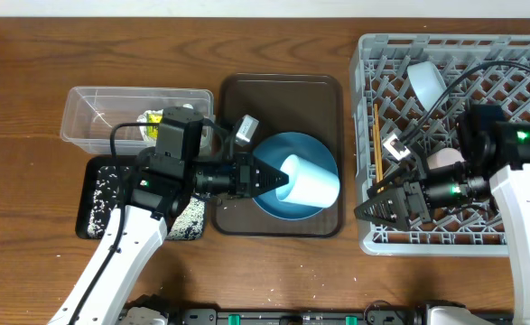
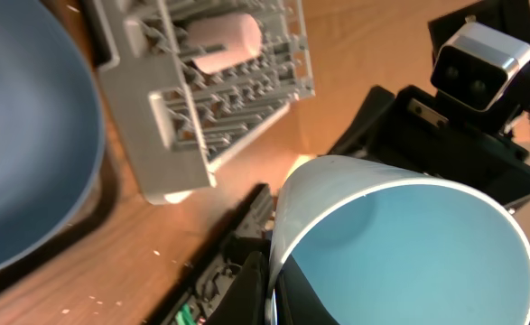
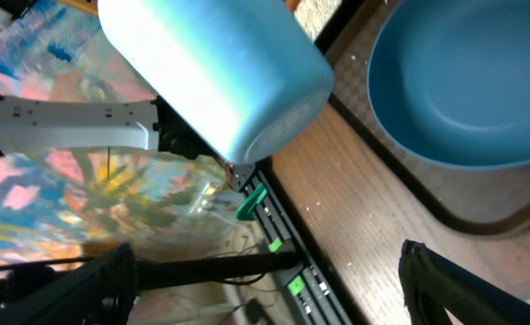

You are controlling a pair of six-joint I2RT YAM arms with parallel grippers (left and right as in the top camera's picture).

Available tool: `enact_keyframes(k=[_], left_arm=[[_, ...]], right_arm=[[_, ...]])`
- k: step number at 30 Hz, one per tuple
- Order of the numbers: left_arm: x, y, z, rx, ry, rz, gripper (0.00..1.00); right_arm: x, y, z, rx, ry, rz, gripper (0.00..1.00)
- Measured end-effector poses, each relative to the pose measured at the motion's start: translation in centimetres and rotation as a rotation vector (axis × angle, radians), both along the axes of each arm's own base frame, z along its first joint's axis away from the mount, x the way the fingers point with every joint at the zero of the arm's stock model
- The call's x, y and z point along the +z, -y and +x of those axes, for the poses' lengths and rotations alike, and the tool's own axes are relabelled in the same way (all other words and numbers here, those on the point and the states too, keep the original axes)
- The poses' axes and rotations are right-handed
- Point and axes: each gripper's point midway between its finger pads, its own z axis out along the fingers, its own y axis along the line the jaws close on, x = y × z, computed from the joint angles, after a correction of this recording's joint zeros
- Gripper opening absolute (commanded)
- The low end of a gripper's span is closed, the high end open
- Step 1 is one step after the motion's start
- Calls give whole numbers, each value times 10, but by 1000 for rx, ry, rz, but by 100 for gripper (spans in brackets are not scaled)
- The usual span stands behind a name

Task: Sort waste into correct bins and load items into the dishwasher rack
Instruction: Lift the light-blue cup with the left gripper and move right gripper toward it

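Overhead: we note the light-blue cup point(image 1: 311, 181) held sideways in the air above the blue plate point(image 1: 296, 144), which sits on the brown tray point(image 1: 283, 90). The cup's long axis runs left-right. Its closed base points toward the dishwasher rack point(image 1: 445, 242) and its mouth toward the left gripper point(image 1: 278, 178), whose jaws are clamped on the rim. The right gripper point(image 1: 373, 208) hangs over the rack's near-left corner, pointing toward the cup, with its fingers spread.

Left wrist: we look straight into the cup point(image 2: 400, 253), down its pale blue inside, which no other view shows. One dark finger point(image 2: 255, 289) sits at the rim's lower left. Beyond it, the rack point(image 2: 201, 99) has a pink cup point(image 2: 224, 41) lying among the pegs.

Right wrist: here we see the cup's outer wall and flat base point(image 3: 210, 72). The cup is tilted, base toward the lower right, above the tray's rim and beside the plate point(image 3: 463, 81). The right fingers point(image 3: 111, 280) stand at both lower corners, wide apart, with nothing between them.
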Motion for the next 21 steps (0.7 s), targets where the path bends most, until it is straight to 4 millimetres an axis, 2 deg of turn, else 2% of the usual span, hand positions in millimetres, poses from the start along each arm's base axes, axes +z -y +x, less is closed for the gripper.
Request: enact_keyframes(k=[8, 12, 21], left_arm=[[12, 3, -13, -75, -15, -69, 7], [17, 4, -18, -106, -16, -97, 6], [26, 7, -15, -127, 48, -131, 6]], right_arm=[[3, -2, 0, 14, 32, 22, 99], [9, -6, 1, 13, 38, 61, 99], [19, -32, -8, 108, 78, 143, 97]])
